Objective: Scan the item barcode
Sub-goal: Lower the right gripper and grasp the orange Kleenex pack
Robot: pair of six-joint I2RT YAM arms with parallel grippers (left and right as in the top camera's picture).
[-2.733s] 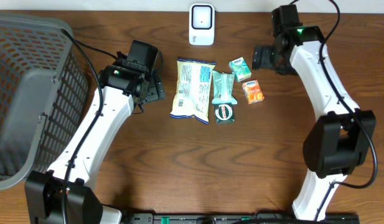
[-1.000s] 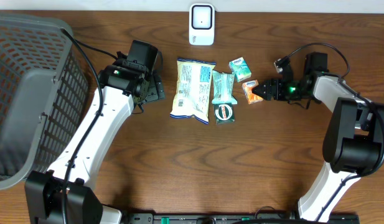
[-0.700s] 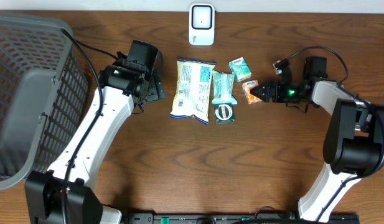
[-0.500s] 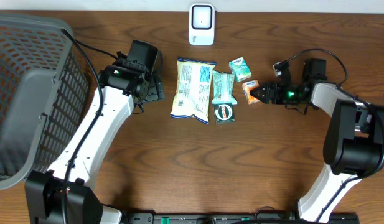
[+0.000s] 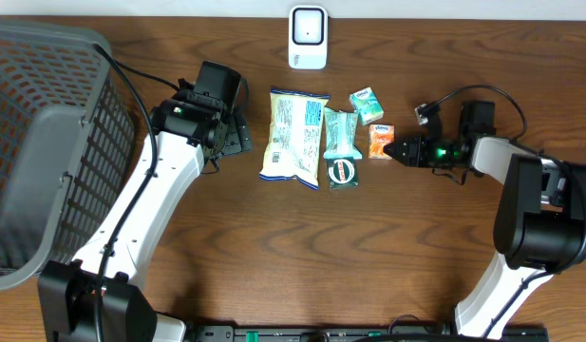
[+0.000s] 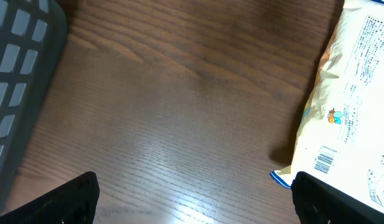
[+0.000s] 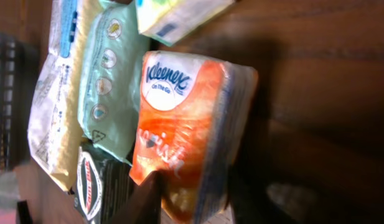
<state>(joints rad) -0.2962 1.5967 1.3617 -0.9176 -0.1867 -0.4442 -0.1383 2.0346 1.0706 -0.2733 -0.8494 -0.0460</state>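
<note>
Two jaws, two different states. The right gripper (image 5: 397,150) has its jaws drawn in narrow at the right edge of the orange Kleenex pocket tissue pack (image 5: 380,141). The wrist view shows one dark fingertip (image 7: 145,198) across the pack's lower corner and the other is hidden, so I cannot tell whether it is a grasp or just contact. The pack lies flat on the brown wooden table (image 5: 368,256), just beside the pale green plastic pouch (image 5: 339,133) and near the small green-and-white tissue pack (image 5: 367,104).

The left gripper (image 5: 239,134) is spread wide and holds nothing. It sits beside the cream-and-blue snack bag (image 5: 293,136), whose printed barcode faces up in the left wrist view.

The white box-shaped barcode scanner (image 5: 308,38) stands at the far table edge, well apart from the orange pack. The grey plastic mesh basket (image 5: 36,142) is at the far left.

Progress looks early. The pick is only being attempted, the pack is not lifted and nothing is presented to the scanner. Left to do, likely: secure the grip, lift, carry to the scanner, and turn the barcode toward it. No barcode on the orange pack is visible.
</note>
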